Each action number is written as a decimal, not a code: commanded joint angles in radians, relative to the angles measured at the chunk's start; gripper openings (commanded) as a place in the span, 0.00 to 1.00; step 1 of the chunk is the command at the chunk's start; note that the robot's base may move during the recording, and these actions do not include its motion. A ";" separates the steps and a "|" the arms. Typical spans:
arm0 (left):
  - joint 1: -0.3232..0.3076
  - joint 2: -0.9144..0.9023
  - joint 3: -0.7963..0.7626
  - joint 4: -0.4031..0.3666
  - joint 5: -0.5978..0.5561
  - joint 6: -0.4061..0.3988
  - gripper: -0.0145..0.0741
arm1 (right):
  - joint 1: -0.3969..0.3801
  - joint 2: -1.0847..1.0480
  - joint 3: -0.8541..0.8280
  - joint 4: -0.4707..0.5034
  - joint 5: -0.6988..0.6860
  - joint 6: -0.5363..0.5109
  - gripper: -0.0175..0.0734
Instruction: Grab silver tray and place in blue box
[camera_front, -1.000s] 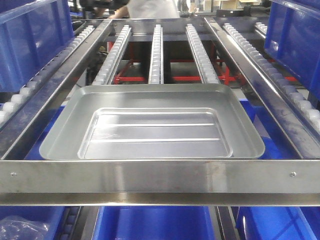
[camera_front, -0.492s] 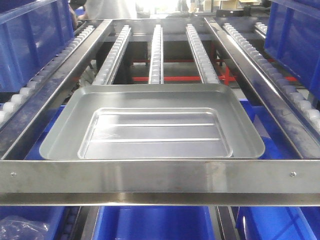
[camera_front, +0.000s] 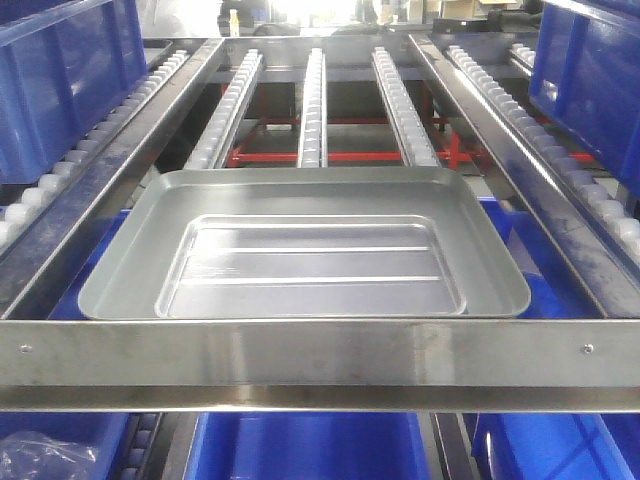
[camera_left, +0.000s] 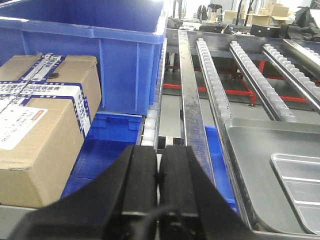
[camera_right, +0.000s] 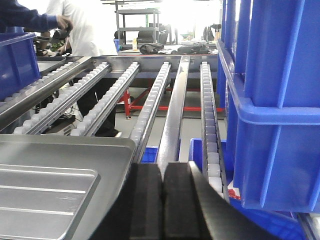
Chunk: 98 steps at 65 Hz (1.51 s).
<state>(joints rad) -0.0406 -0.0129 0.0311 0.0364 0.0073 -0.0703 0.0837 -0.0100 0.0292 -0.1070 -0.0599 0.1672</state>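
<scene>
Two claws were seen shut tight, each with its black fingers pressed together on nothing: both claws held back short of the rack, out of the front view. Neither was touching the tray.

Little was changed over the last second. The silver tray (camera_front: 300, 265) was found exactly where it had lain, flat on the roller rails (camera_front: 313, 110) and close behind the front steel bar (camera_front: 320, 360). Only a person in white, earlier seen at the far end of the rack, was gone from the front view. The grab was therefore judged not yet begun, and both claws would need to be opened first.

A blue box (camera_left: 100, 50) was seen on the left lane, with a cardboard carton (camera_left: 40, 125) just in front of it. A second blue box (camera_right: 270, 100) was stacked on the right lane, and more blue boxes (camera_front: 300, 445) were seen under the rack. Which one was meant could not be told. The steel bar and the side rails were judged likely to hamper a lift toward the robot.
</scene>
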 joint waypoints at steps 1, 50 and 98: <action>0.000 -0.012 0.007 -0.009 -0.090 0.000 0.15 | 0.000 -0.020 -0.040 -0.006 -0.071 0.023 0.25; 0.000 0.788 -0.566 -0.055 0.590 0.000 0.15 | 0.000 0.983 -0.621 0.033 0.583 0.092 0.25; -0.008 1.188 -0.654 -0.390 0.528 0.000 0.16 | 0.008 1.329 -0.807 0.050 0.629 0.095 0.26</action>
<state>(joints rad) -0.0406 1.1901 -0.5568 -0.3240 0.5454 -0.0703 0.0856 1.3413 -0.7154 -0.0556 0.5486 0.2595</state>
